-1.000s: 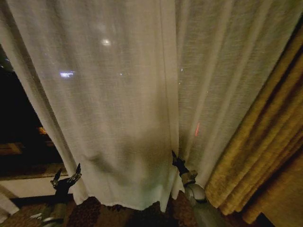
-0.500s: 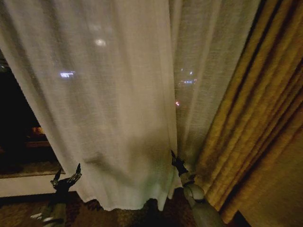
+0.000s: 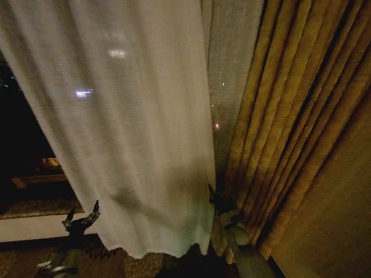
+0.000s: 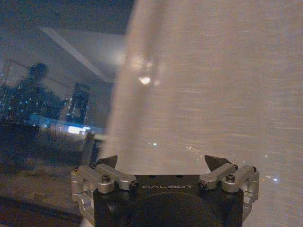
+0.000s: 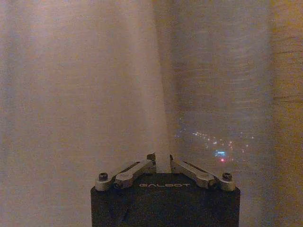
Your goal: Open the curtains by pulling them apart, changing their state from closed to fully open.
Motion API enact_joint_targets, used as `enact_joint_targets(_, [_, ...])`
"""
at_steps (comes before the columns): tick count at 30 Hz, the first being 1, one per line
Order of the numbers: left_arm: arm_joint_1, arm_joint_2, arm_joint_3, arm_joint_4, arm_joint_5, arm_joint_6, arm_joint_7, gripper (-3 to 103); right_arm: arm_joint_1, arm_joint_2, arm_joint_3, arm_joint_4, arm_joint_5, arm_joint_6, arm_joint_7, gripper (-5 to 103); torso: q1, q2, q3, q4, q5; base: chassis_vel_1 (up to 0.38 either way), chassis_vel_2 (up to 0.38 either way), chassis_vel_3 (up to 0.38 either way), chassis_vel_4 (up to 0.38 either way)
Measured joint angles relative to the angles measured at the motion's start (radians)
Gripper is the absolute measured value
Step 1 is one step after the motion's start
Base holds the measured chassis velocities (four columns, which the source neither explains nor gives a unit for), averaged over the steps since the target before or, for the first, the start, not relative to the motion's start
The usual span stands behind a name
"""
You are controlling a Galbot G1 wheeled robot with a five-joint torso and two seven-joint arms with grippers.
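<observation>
The curtains hang before me as two sheer cream panels. The wide left panel (image 3: 133,145) fills the middle of the head view, and the right panel (image 3: 232,87) is a narrow strip beside it. My right gripper (image 3: 213,196) is low at the seam where the panels meet. In the right wrist view this gripper (image 5: 162,163) is shut on a curtain edge (image 5: 162,118); which panel the edge belongs to I cannot tell. My left gripper (image 3: 81,219) stands open, low and just outside the left panel's outer edge. In the left wrist view the open gripper (image 4: 161,163) faces that panel (image 4: 213,94) without touching it.
A thick golden-yellow drape (image 3: 301,145) hangs close on the right, against the right sheer panel. A dark window (image 3: 23,145) with a pale sill (image 3: 35,226) is exposed at the left. Patterned carpet (image 3: 151,266) lies below the curtain hems.
The right sheer panel has narrowed from a broad sheet to a thin strip, and the golden drape now covers much more of the right side. Both grippers keep their places in the view.
</observation>
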Motion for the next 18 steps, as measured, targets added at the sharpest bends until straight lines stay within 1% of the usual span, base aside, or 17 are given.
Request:
enact_joint_targets(4, [0.0,0.0,0.0,0.0,0.0,0.0,0.0,100,0.006,-0.005,-0.008,-0.011,-0.01,-0.005,0.011,0,0.0,0.0,0.0,0.0,0.0013,0.05,0.054,-0.047,-0.051])
enact_joint_targets(8, [0.0,0.0,0.0,0.0,0.0,0.0,0.0,100,0.044,-0.022,-0.008,-0.056,-0.024,-0.034,0.094,0,0.0,0.0,0.0,-0.0001,0.0014,0.014,0.002,-0.009,-0.012])
enact_joint_targets(9, [0.0,0.0,0.0,0.0,0.0,0.0,0.0,100,0.044,-0.022,-0.008,-0.056,-0.024,-0.034,0.094,0,0.0,0.0,0.0,-0.0001,0.0014,0.0,0.0,0.0,0.0])
enact_joint_targets(11, [0.0,0.0,0.0,0.0,0.0,0.0,0.0,100,0.061,-0.03,0.0,-0.079,-0.028,-0.046,0.132,0,0.0,0.0,0.0,-0.0003,0.0017,0.0,0.0,0.0,0.0])
enact_joint_targets(12, [0.0,0.0,0.0,0.0,0.0,0.0,0.0,100,0.079,-0.041,0.013,-0.105,-0.045,-0.058,0.183,0,0.0,0.0,0.0,-0.0002,0.0013,0.0,0.0,0.0,0.0])
enact_joint_targets(13, [0.0,0.0,0.0,0.0,0.0,0.0,0.0,100,0.087,-0.047,0.021,-0.12,-0.052,-0.062,0.21,0,0.0,0.0,0.0,-0.0002,0.0013,0.0,0.0,0.0,0.0])
enact_joint_targets(14, [0.0,0.0,0.0,0.0,0.0,0.0,0.0,100,0.087,-0.047,0.021,-0.12,-0.052,-0.062,0.21,0,0.0,0.0,0.0,-0.0002,0.0013,0.0,0.0,0.0,0.0])
enact_joint_targets(16, [0.0,0.0,0.0,0.0,0.0,0.0,0.0,100,0.097,-0.057,0.032,-0.137,-0.054,-0.068,0.252,0,0.0,0.0,0.0,-0.0002,0.0012,0.0,0.0,0.0,0.0])
enact_joint_targets(17, [0.0,0.0,0.0,0.0,0.0,0.0,0.0,100,0.097,-0.057,0.032,-0.137,-0.054,-0.068,0.252,0,0.0,0.0,0.0,-0.0002,0.0012,0.0,0.0,0.0,0.0])
enact_joint_targets(18, [0.0,0.0,0.0,0.0,0.0,0.0,0.0,100,0.103,-0.065,0.042,-0.145,-0.052,-0.078,0.278,0,0.0,0.0,0.0,-0.0001,0.0011,0.0,0.0,0.0,0.0])
